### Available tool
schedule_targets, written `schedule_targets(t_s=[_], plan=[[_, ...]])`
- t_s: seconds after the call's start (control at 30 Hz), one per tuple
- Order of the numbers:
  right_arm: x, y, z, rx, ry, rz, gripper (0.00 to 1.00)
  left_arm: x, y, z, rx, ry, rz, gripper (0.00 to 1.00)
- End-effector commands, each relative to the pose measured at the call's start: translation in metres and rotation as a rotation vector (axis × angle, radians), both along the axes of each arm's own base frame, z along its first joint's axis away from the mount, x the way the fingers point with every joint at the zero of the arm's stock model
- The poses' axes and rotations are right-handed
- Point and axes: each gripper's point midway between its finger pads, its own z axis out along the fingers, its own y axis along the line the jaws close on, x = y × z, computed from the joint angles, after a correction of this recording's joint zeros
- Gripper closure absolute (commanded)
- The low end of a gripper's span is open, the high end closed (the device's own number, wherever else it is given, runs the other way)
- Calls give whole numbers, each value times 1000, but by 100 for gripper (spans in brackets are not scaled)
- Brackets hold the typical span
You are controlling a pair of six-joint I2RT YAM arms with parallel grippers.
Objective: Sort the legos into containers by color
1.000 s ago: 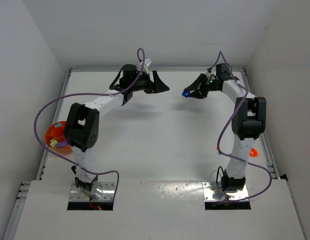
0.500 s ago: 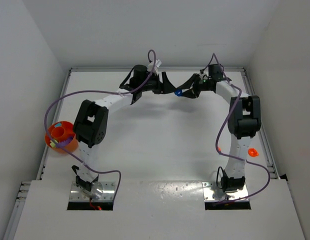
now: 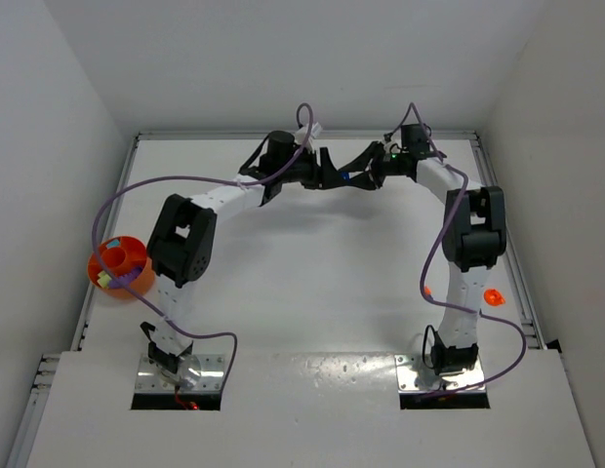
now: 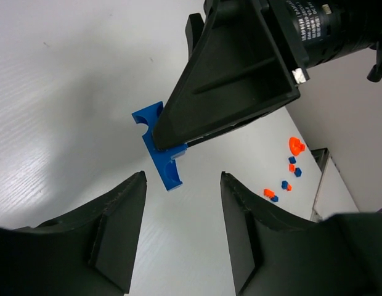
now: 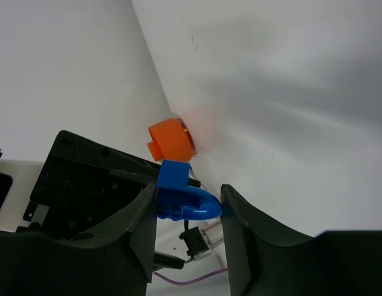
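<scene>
Both arms have swung inward since a second ago, and their tips now meet over the far middle of the table (image 3: 312, 292). Nearest, at the left edge, sits the orange bowl (image 3: 129, 285) with a few bricks inside. Loose orange pieces (image 3: 493, 295) lie by the right arm. Farther back, the right gripper (image 3: 369, 174) is clamped on a blue brick (image 4: 161, 154). The left gripper (image 4: 182, 177) faces it, fingers apart and clear of the brick.
</scene>
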Motion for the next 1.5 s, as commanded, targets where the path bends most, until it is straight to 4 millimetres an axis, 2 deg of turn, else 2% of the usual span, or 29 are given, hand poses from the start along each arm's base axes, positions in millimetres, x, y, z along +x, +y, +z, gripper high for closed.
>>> schedule_targets(t_s=[0.0,0.1,0.3,0.53,0.77,0.83,0.87,0.9,0.97,1.0,1.03,1.07,1.1,1.17,1.2,1.3,1.33,1.4,1.43,1.47], plan=[[6,12,34,37,-92,28,93,8,-5,12,-4,-54,9,44],[7,13,34,44,-91,35,93,14,-2,11,16,-58,41,49],[2,17,30,39,-80,48,93,26,9,5,30,-53,90,50],[1,21,28,32,-72,50,93,33,12,18,-2,-79,115,51],[-3,25,20,31,-53,59,93,36,16,17,-8,-74,127,73],[-3,25,20,31,-53,59,92,36,16,24,-17,-90,127,78],[-2,24,19,25,-54,53,90,36,16,24,-17,-90,127,84],[-3,24,18,23,-43,53,81,37,16,26,-22,-98,127,86],[-4,23,14,12,-44,51,68,37,16,36,-26,-125,124,92],[-4,23,14,12,-44,51,54,34,15,34,-23,-113,112,94],[-4,23,13,9,-52,56,51,32,17,37,-16,-119,110,97],[-4,23,13,9,-52,56,46,32,17,35,-7,-119,107,97],[0,17,12,-3,-64,45,36,30,23,33,-1,-103,106,99],[1,12,11,-7,-73,40,25,22,26,31,17,-106,89,100],[3,8,16,-14,-102,40,14,17,28,34,32,-101,85,100],[6,-13,18,-64,-143,21,6,10,52,16,133,-64,79,100],[6,-26,24,-95,-170,9,6,9,68,17,154,-59,95,100],[7,-43,22,-154,-196,-8,6,1,94,8,225,-28,120,100],[9,-51,24,-188,-215,-14,6,0,115,16,248,-35,152,100],[7,-61,21,-250,-242,0,6,-2,128,17,298,-59,146,100]])
